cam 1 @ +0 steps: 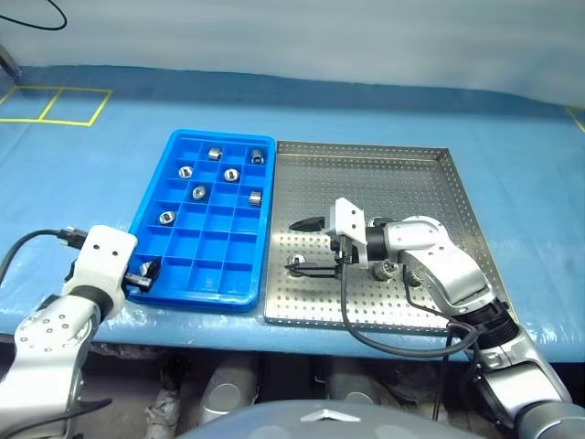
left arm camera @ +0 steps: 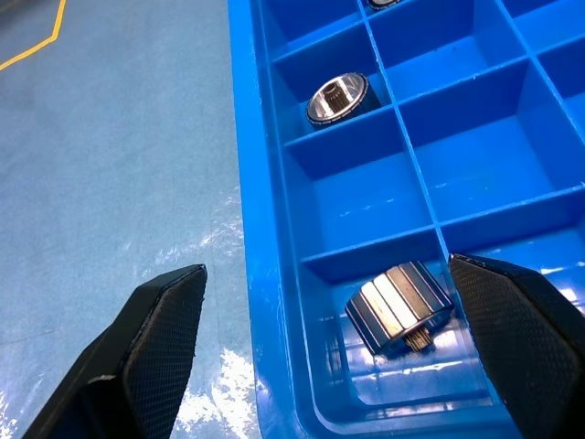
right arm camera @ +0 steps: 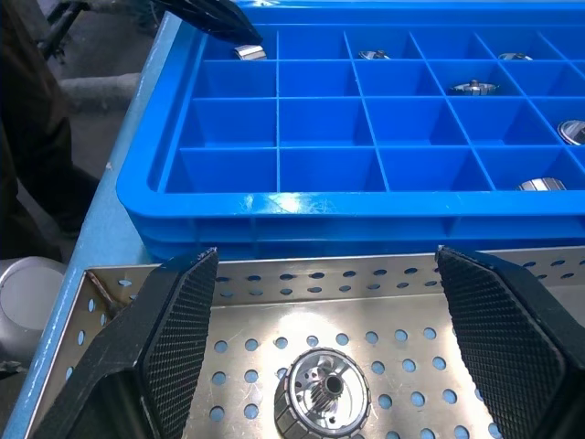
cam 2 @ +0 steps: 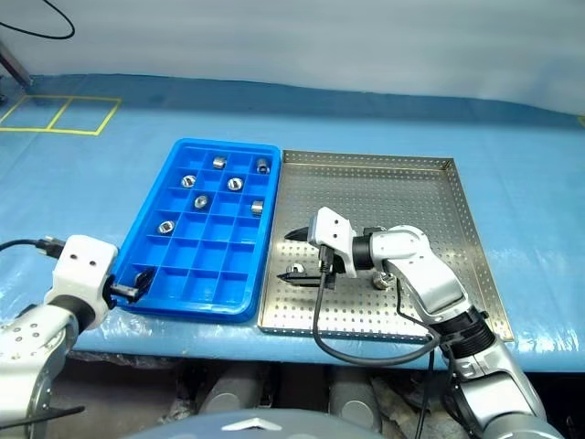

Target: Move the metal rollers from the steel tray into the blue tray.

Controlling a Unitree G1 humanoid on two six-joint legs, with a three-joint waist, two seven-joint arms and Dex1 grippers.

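Your right pincer [cam 1: 305, 245] stands wide open and empty over the steel tray [cam 1: 430, 174], pointing toward 9 o'clock in the head views, at the blue tray [cam 1: 265, 219]. The relation that counts: one metal roller [right arm camera: 323, 395] stands on the perforated floor squarely between the two fingers [right arm camera: 174, 320], on its end with its bore facing up, so its long axis runs vertically, not with your approach. You hardly move, and are not about to close on its round flanks.

Another roller [cam 1: 388, 269] sits behind the wrist, near 3 o'clock of the pincer. The blue tray's wall rises just past the fingertips at 9 o'clock, so keep forward travel short; the steel floor elsewhere is open.

Your left pincer [left arm camera: 338, 352] is also spread wide, holding nothing, straddling the blue tray's near-left corner rim; a roller [left arm camera: 399, 303] lies loose in that corner compartment. Several more rollers already fill farther cells [cam 1: 198, 192].
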